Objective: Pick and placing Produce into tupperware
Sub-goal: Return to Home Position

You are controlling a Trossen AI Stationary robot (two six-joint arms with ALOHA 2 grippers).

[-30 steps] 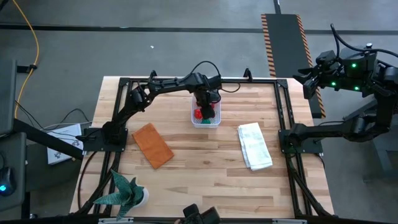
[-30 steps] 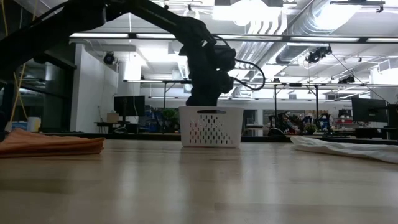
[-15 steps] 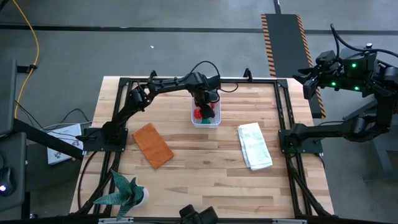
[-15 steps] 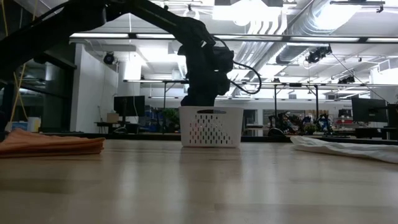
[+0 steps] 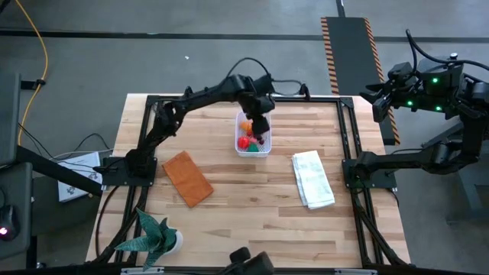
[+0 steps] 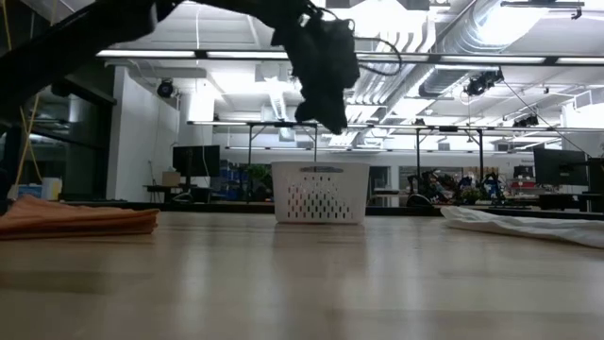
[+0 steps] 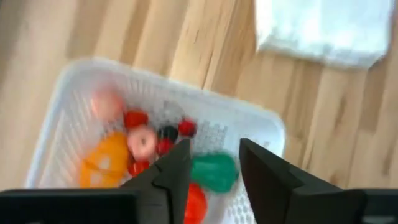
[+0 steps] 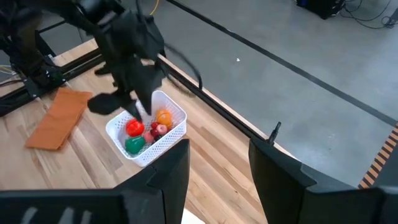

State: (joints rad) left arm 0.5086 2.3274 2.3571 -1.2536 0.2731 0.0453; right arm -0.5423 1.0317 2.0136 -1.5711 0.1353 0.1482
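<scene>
On the bench's (image 5: 252, 214) left side: spiky green plant (image 5: 157, 233) at the near corner, orange-brown cloth (image 5: 187, 177) lying flat further in. Neither is in play.

Centre: left gripper (image 5: 260, 124) hangs above the white perforated tub (image 5: 253, 153), apart from it. Low view shows daylight between the fingertips and the tub rim (image 6: 319, 167). Fingers released, nothing held; in the left wrist view the gap between them (image 7: 214, 168) shows only the tub contents below.

Produce is all in the tub as far as I can see: orange piece (image 7: 106, 163), pink piece (image 7: 142, 142), green piece (image 7: 214, 172), red ball (image 7: 194, 205) partly hidden by a finger, dark berry (image 7: 166, 132), small red berries (image 7: 135, 118). No loose pieces visible on the wood in the high view.

Right of the tub: folded white cloth (image 5: 313, 179), well apart from it. Right gripper (image 8: 217, 174) is parked off the bench past the far right corner, fingers released and empty, looking back at the tub.

Judgement: placing looks finished, step in hand is the left arm's retreat to home. To do it well:
- go up first, clear the rim fully, then swing back toward the left base
- keep the fingers apart so nothing snags the perforated wall or tips the tub
- watch the black frame rail (image 5: 321, 98) at the far edge on the way back
- right arm needs no move
</scene>
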